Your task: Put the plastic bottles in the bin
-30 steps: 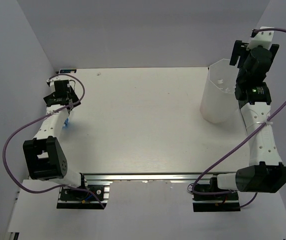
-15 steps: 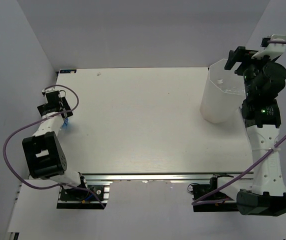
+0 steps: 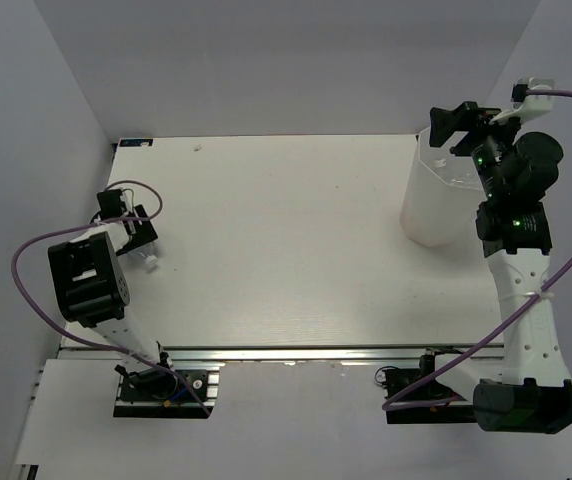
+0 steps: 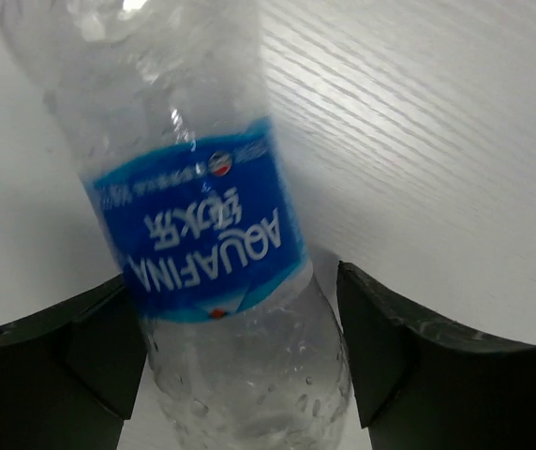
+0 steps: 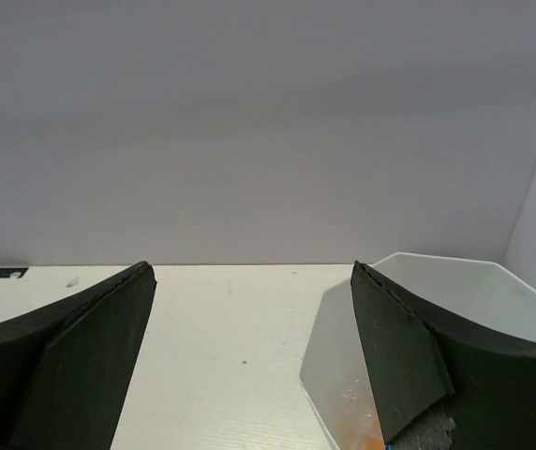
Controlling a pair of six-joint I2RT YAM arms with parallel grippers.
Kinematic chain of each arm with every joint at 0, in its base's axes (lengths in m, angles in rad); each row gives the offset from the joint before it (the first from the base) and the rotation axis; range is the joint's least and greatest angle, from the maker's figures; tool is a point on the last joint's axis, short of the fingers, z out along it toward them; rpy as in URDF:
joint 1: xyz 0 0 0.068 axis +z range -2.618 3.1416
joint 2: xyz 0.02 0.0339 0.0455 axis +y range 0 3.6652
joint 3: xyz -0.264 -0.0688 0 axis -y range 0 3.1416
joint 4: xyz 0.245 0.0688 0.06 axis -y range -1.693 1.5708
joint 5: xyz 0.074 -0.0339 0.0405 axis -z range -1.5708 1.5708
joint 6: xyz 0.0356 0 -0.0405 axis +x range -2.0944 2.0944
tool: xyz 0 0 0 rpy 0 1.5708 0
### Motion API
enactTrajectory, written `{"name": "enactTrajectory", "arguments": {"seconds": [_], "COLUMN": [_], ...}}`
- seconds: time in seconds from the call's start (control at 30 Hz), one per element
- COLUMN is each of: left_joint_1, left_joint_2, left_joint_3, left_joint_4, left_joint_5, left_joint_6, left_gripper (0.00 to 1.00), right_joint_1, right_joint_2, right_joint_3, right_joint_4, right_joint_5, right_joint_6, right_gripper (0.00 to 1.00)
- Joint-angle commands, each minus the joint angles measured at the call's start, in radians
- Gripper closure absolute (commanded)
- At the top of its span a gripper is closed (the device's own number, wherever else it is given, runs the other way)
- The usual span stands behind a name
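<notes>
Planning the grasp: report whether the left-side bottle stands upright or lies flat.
Lying flat: the bottle rests sideways on the table, straddled by the left tool.

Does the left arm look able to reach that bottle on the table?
Probably yes: the bottle lies on the table inside the open left gripper, with nothing blocking it.
</notes>
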Motion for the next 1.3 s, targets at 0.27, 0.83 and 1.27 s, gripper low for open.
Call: {"name": "enactTrajectory", "arguments": {"seconds": [0.27,0.83,1.27], "left_joint_1": [-0.047,-0.84,-1.03], "left_joint_2": [-0.122,-0.311,-0.34], "left_joint_3": [-0.009,0.115,0.126], "left_joint_4": [0.136,0.361,0.459], "left_joint_5": [0.402,-0.22,-0.4], "left_joint_6": [-0.225,-0.713,-0.786], "left_gripper": [0.5,0.53,0.53], "right_joint_1": [0.184,0.583,0.642], "right_joint_2": [-0.054,0.184,0.247], "right_joint_3": [-0.089,-0.21,-0.298], "right_joint_4": [-0.016,0.07,0.249], "right_joint_5": [-0.253,-0.101,-0.109], "right_joint_6": [-0.195,0.01,0.092], "right_gripper": [0.11,0.11,0.12]}}
